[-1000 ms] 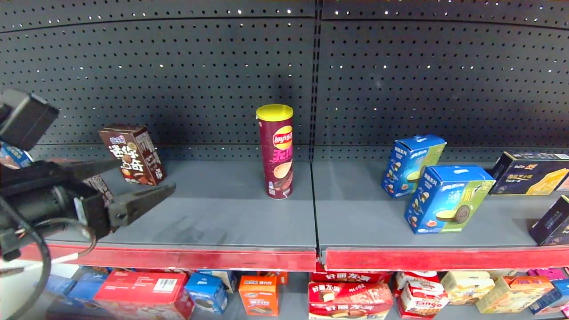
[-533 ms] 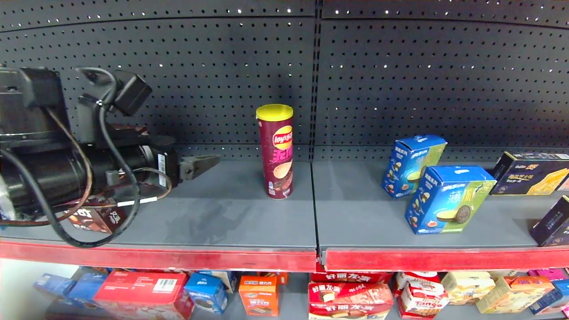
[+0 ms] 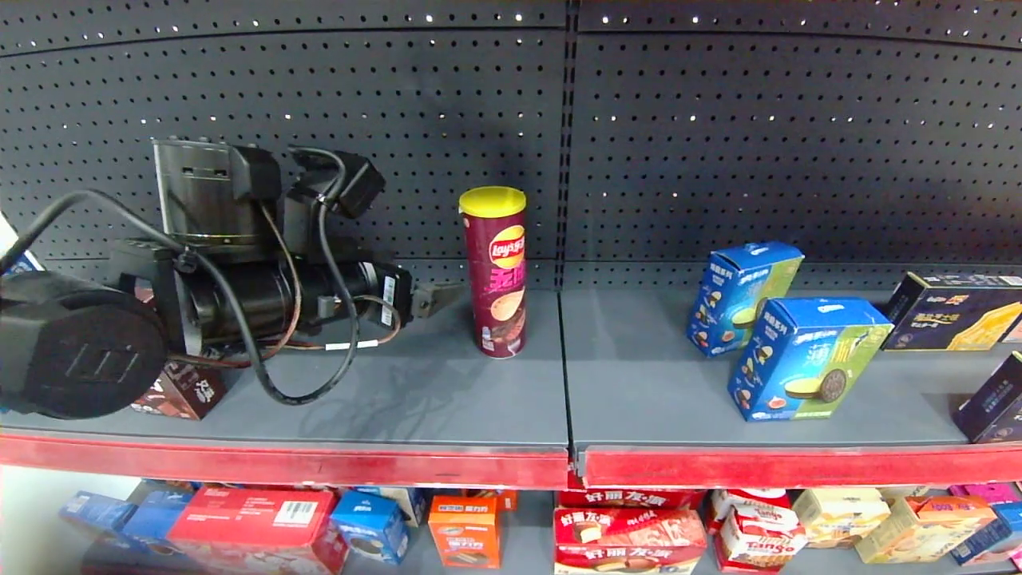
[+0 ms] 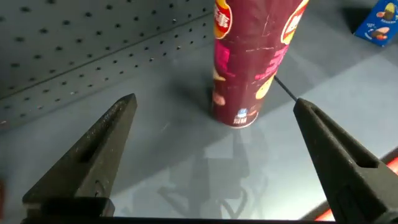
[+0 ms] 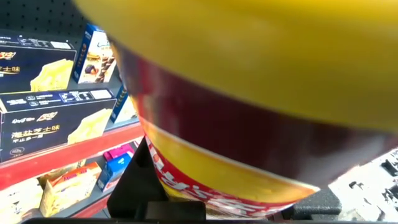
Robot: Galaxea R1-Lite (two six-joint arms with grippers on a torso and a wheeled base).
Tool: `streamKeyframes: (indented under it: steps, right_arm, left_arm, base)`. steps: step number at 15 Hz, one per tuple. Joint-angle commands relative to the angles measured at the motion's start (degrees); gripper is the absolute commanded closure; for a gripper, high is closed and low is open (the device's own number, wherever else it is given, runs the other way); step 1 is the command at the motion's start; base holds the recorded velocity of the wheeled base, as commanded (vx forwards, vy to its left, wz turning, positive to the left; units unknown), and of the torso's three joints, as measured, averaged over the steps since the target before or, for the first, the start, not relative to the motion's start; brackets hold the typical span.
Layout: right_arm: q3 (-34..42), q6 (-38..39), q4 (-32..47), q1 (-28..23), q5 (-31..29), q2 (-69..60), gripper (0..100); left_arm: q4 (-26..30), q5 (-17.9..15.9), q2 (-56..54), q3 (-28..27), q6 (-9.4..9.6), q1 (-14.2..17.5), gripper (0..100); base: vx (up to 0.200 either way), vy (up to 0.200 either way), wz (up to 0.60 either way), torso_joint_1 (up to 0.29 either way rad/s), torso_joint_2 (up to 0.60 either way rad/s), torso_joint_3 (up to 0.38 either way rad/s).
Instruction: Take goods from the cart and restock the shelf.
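Head view: a grey store shelf (image 3: 415, 399) with a red front edge, backed by dark pegboard. A chip can (image 3: 495, 271), dark red with a yellow lid, stands upright near the seam between the two shelf panels. The left gripper (image 3: 445, 294) lies low over the shelf, pointing at the can from the left, its visible tip just beside the can's lower half and apart from it. A small brown box (image 3: 180, 390) sits under the arm near the shelf's front edge. To the right of the can, well apart, stand two blue cookie boxes (image 3: 806, 355), one behind the other, and farther right some dark boxes (image 3: 950, 311). The lower shelf (image 3: 527, 531) holds many colourful cartons.

Left wrist view: the two dark fingers (image 4: 106, 149) are spread wide with nothing between them. The chip can stands upright ahead of the tips, closer to one finger than to the other, on bare grey shelf.

Right wrist view: a second can (image 5: 249, 106), yellow-lidded with a dark red and yellow body, sits very close to the camera, clamped in the right gripper (image 5: 205, 211), whose dark parts show under it. Behind it, dark boxes with yellow pictures (image 5: 37, 68) rest on a red-edged shelf.
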Motion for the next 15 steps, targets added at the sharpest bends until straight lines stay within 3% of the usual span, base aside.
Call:
streamKeyframes:
  steps: [1,5,15]
  right_arm:
    - [0.2,0.0,0.1,0.0,0.0,0.1,100]
    - [1.8,0.0,0.1,0.0,0.0,-0.3,100]
    - [3.8,0.0,0.1,0.0,-0.8,-1.1,100]
  left_arm:
    - [0.0,0.0,3.9,-2.7,-0.01,-0.6,0]
    - [-0.1,0.1,8.0,-7.4,-0.09,-2.5,0]
    - [-2.2,0.4,13.6,-12.6,-0.18,-2.3,0]
  base:
    - [0.000,0.000,0.00,0.000,0.00,0.000]
    - [0.000,0.000,0.00,0.000,0.00,0.000]
    - [0.000,0.000,0.00,0.000,0.00,0.000]
